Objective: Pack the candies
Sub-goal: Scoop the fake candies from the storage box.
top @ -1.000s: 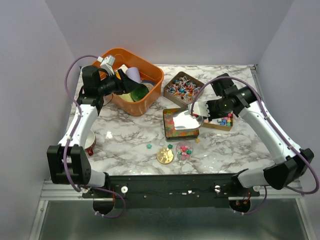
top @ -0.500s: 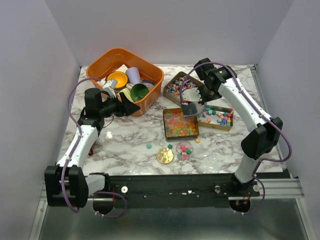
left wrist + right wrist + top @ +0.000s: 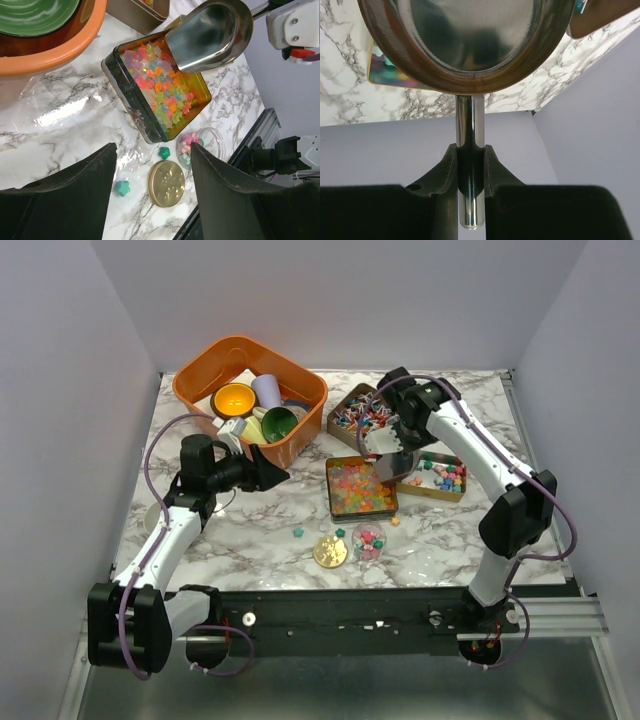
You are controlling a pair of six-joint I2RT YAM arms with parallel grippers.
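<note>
We see a white marbled counter [image 3: 260,525] between plain pale walls [image 3: 350,300]. Our left hand [image 3: 152,155] gapes wide, empty; our right hand [image 3: 470,155] pinches a steel scoop [image 3: 210,32] above the candies [image 3: 360,488] in their tin [image 3: 331,490].

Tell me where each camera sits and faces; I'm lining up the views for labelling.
Top external: above and behind the bases, looking down on the table; both arms show.
Left wrist: on the left arm, looking down past the open left gripper at the candy tin; its two fingers show.
Right wrist: on the right arm, looking along the handle of the scoop clamped in its own right gripper.
Shared: top and left wrist both show the candy tin, scoop and gold disc.
</note>
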